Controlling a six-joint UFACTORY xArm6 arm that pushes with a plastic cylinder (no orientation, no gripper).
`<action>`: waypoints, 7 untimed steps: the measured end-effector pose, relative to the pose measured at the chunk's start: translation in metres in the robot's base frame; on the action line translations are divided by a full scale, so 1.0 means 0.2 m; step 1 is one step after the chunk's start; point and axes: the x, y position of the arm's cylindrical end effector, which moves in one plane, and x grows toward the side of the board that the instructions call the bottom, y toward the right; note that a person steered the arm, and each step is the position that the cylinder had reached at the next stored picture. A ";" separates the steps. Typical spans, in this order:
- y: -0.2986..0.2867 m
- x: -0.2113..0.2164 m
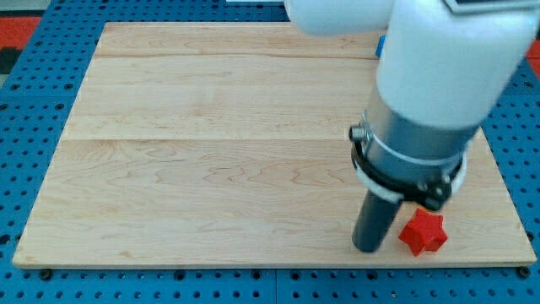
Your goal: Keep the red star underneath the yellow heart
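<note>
No legible text, label, brand, number or sign appears anywhere in the camera view. The wooden board point(211, 143), the red star point(423, 232) and the arm housing point(439, 59) carry no readable markings.

The arm point(439, 76) runs off the view's top and covers the board's point(211, 152) upper right — only a blue sliver point(380, 46) shows, shape untellable; red star point(423, 232) in full view.
</note>
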 end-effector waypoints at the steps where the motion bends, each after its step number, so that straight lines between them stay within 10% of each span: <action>1: 0.13 0.03; 7: 0.39 -0.03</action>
